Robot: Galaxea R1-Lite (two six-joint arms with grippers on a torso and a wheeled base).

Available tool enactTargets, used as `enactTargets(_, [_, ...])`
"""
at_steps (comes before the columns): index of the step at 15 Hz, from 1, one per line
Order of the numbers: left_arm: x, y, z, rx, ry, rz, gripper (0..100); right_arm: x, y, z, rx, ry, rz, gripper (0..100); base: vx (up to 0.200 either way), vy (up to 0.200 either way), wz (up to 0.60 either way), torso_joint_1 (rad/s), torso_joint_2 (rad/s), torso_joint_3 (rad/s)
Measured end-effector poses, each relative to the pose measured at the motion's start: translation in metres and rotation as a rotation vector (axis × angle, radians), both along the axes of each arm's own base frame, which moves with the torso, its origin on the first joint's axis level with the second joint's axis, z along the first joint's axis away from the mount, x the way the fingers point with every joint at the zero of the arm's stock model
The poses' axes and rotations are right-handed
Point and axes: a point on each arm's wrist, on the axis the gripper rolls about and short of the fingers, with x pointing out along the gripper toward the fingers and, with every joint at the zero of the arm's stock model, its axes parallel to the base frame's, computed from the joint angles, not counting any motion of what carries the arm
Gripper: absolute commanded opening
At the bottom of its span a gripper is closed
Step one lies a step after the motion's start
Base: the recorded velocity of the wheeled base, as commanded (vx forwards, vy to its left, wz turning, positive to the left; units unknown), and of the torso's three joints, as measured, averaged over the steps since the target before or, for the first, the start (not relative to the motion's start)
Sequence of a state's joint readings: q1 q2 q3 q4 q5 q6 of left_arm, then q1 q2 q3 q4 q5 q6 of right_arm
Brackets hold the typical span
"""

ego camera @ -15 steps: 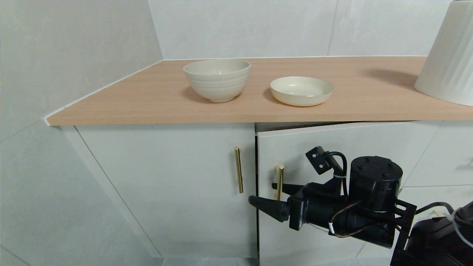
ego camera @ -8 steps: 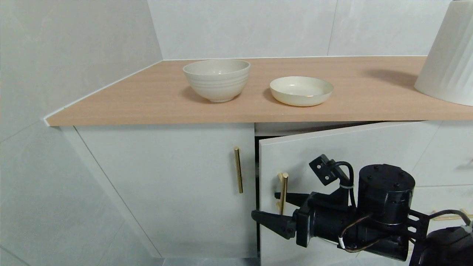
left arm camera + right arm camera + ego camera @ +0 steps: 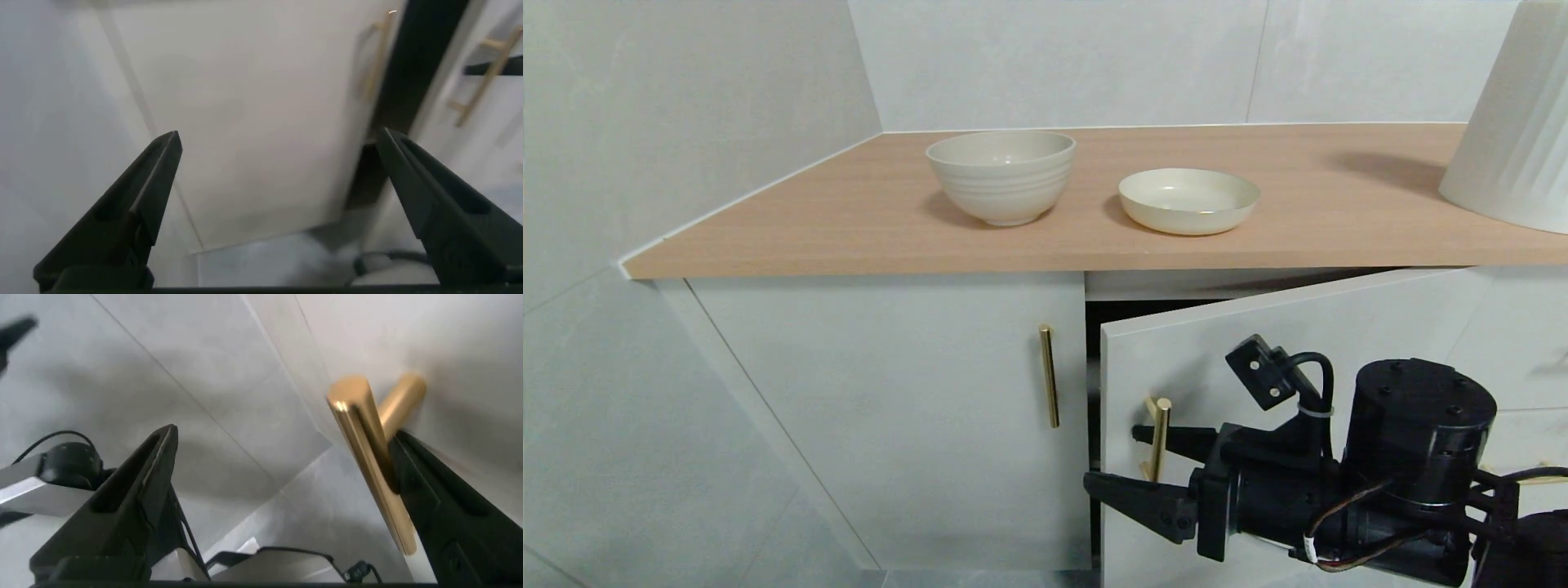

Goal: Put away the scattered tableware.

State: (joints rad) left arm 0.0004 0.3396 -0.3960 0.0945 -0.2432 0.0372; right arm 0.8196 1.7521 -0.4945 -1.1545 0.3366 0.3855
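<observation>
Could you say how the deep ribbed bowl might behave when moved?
The ribbed bowl looks like glazed ceramic: probably rigid, fairly heavy, breakable. Its smooth curved wall may slip in a tool; its narrow foot could let it tip if pushed.

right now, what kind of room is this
Probably a kitchen: a bowl and a shallow dish sit on a wooden countertop, with white cabinet doors beneath it and a tiled wall behind.

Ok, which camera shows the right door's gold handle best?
Right wrist view: the handle sits close up between the right pincer fingers. The head view shows it whole but smaller. The left wrist view catches it far off and small.
</observation>
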Motion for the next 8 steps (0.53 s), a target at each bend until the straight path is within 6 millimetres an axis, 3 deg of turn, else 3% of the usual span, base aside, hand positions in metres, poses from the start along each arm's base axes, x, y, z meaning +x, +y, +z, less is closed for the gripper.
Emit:
enactTargets(4, [0.060,-0.006,0.048,0.012,0.136,-0.164,100,-0.002,-0.001,0.003,0.008,-0.008,0.005,100,0.000,0.000,0.00,0.000,0.00,0.000])
enactTargets(8, [0.128,-0.026,0.055,-0.007,0.232,-0.290,100,-0.005,0.000,0.002,0.005,-0.006,0.014,100,0.000,0.000,0.00,0.000,0.00,0.000])
